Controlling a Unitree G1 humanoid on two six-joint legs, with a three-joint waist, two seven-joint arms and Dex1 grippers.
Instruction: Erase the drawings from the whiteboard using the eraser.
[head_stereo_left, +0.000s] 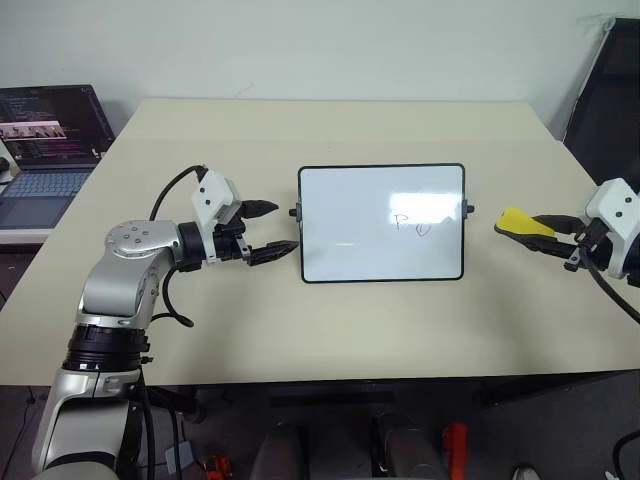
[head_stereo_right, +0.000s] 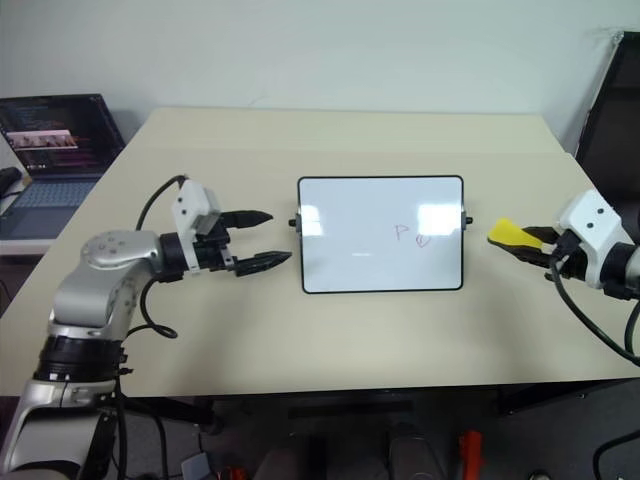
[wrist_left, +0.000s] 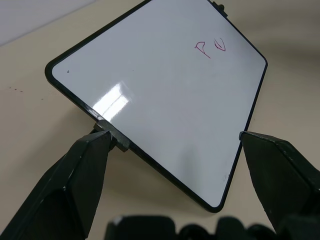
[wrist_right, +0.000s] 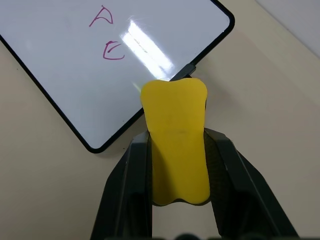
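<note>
The whiteboard (head_stereo_left: 381, 222) lies flat in the middle of the beige table, black-framed, with small knobs on its sides. Two small pink drawings (head_stereo_left: 413, 224) sit on its right half, also seen as the drawings (wrist_right: 107, 32) in the right wrist view. My right gripper (head_stereo_left: 553, 229) hovers just right of the board, shut on the yellow eraser (head_stereo_left: 522, 221), whose tip points toward the board's right knob. My left gripper (head_stereo_left: 272, 230) stands open just left of the board's left edge, its fingers (wrist_left: 75, 180) spread on either side of the left knob (wrist_left: 113, 135) and near corner, not touching.
An open laptop (head_stereo_left: 45, 150) sits on a separate surface at the far left. A dark flat panel stands at the far right beside the table (head_stereo_left: 330, 330). Bare tabletop surrounds the board in front and behind.
</note>
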